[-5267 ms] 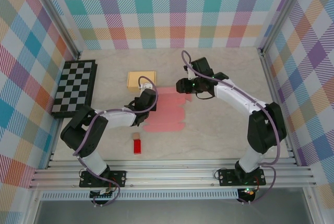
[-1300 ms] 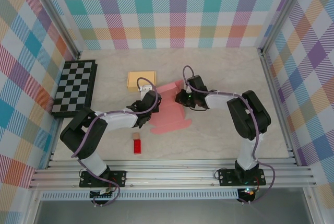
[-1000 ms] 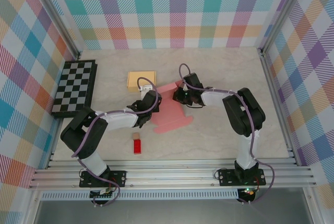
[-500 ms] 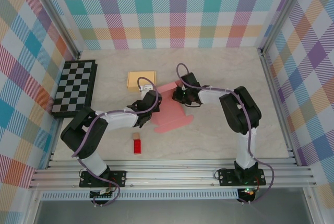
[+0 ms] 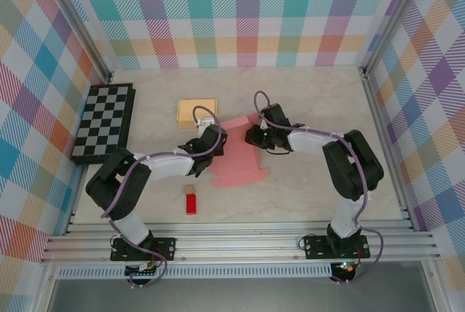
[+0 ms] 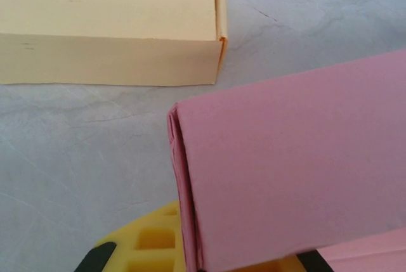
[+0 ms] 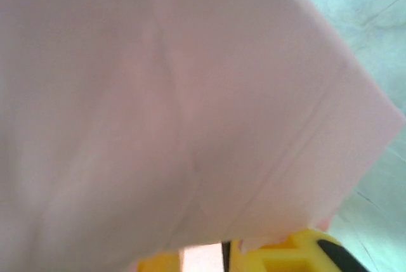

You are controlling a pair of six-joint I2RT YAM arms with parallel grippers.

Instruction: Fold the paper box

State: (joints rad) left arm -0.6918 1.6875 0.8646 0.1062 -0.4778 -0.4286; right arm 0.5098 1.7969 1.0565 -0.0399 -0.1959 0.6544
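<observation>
Pink box point(image 5: 240, 153) sits mid desk point(image 5: 312, 101), half folded, 1 flap point(image 5: 237, 124) tipped up between the 2 hands. The left hand point(image 5: 216, 140) is closed, looks pinched on the box's left edge. The right hand point(image 5: 250, 136) is opening, not gripping the flap. Next I'd guess: press that flap over and crease it.

On the table point(image 5: 305, 101), seen from above, the paper box point(image 5: 236, 159) lies near the middle. The closed box point(image 5: 196, 110) sits at its 10 o'clock, near but apart. The checkerboard point(image 5: 104, 123) lies well off at 9 o'clock, beside the left wall. A small block point(image 5: 191, 206) rests at the paper box's 7 o'clock, with a cube point(image 5: 189, 190) just behind it at 12 o'clock. The left gripper point(image 5: 216, 137) is at the paper box's 10 o'clock edge, the right gripper point(image 5: 251, 135) at its 1 o'clock edge.
</observation>
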